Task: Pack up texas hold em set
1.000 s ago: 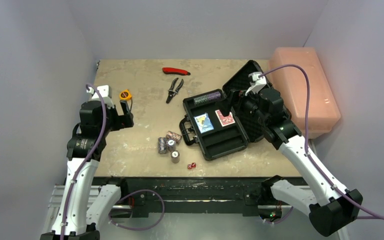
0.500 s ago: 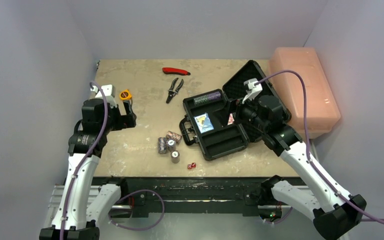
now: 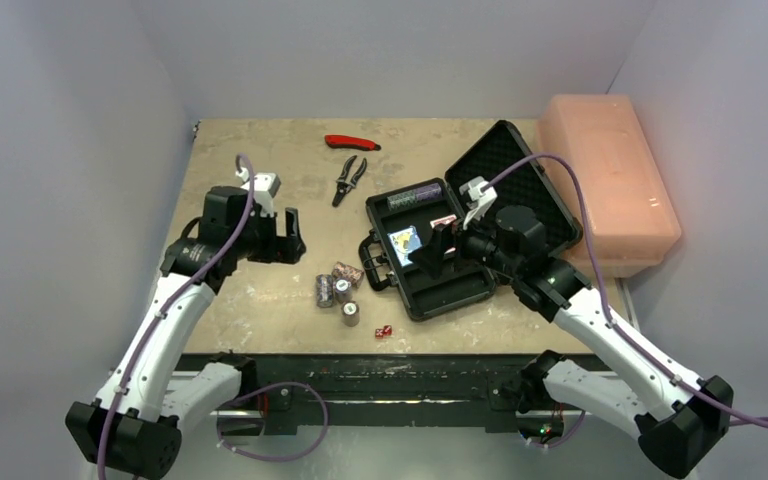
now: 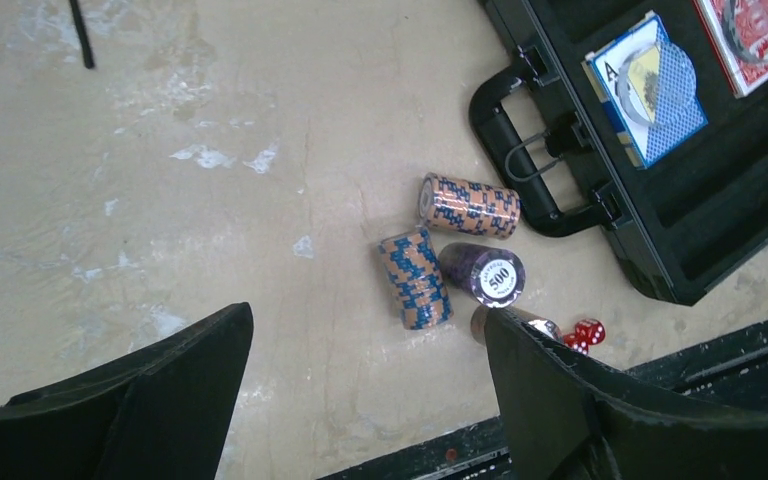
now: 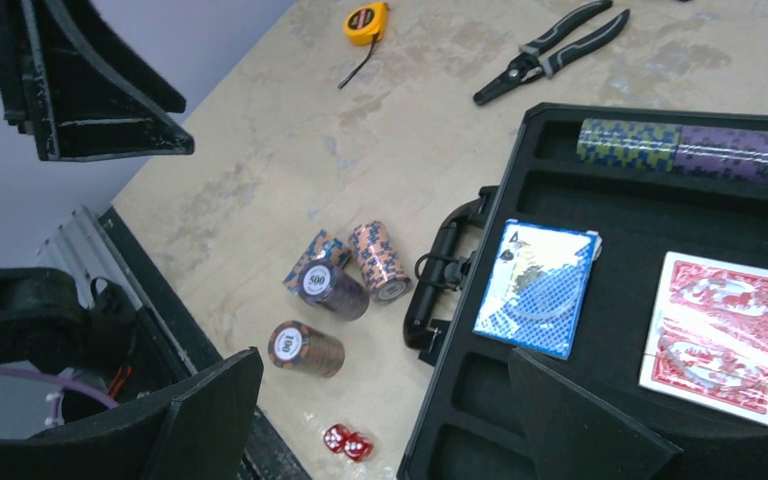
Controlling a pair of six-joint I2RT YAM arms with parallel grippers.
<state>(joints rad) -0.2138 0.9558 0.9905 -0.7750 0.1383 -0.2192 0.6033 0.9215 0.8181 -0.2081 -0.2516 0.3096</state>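
Currently, your left gripper (image 4: 368,325) spread empty near cylindrical poker chip stacks (image 4: 460,205), right gripper (image 5: 385,360) spread empty over black plastic briefcase (image 5: 650,210).

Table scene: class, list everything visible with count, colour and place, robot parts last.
briefcase: one, black, open, centre-right
blue card deck: one, in briefcase
red card deck: one, beside it
packed chip stacks: two, green, purple, briefcase's far slot
loose chip stacks: four, orange-blue, purple, brown, by handle
dice: two, red, near edge
pliers: one, black, far side
red-handled tool: one, beyond pliers
tape measure: one, yellow, left side
box: one, pink, far right
left gripper: black, open, empty
right gripper: black, open, over briefcase
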